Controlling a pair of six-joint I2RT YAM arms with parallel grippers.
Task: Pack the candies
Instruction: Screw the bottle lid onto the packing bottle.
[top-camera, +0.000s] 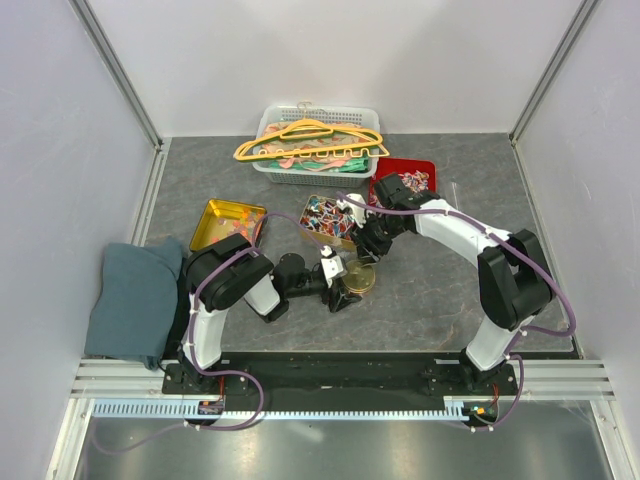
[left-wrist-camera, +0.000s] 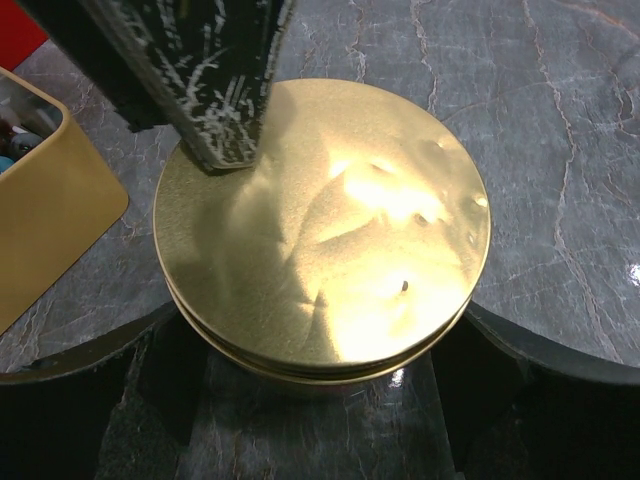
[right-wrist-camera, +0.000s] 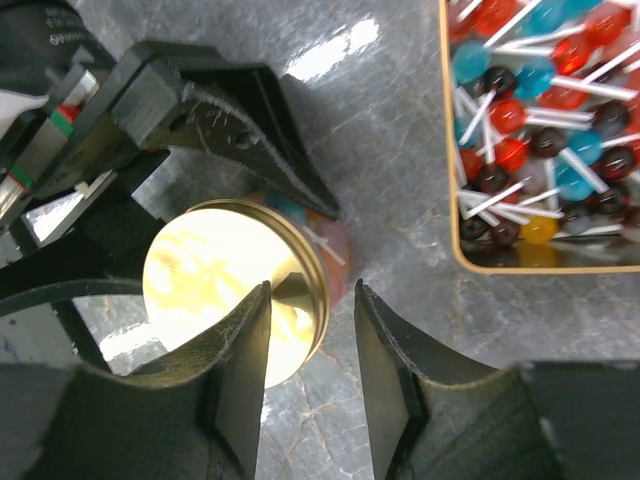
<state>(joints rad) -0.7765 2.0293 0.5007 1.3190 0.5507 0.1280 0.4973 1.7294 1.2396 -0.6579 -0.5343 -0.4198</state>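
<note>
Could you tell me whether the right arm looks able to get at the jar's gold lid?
Probably yes: the right fingers straddle the rim of the gold lid, while the left fingers flank the jar, leaving its top free.

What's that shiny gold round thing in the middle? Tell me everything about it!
It is a small round jar with a shiny gold, slightly dented metal-looking lid. It stands upright on the grey table beside a tray of lollipops. Pink and blue candies show through its clear side. The left end effector has a finger on each side of it; whether they squeeze is unclear. The right end effector straddles the lid's edge, jaws apart.
</note>
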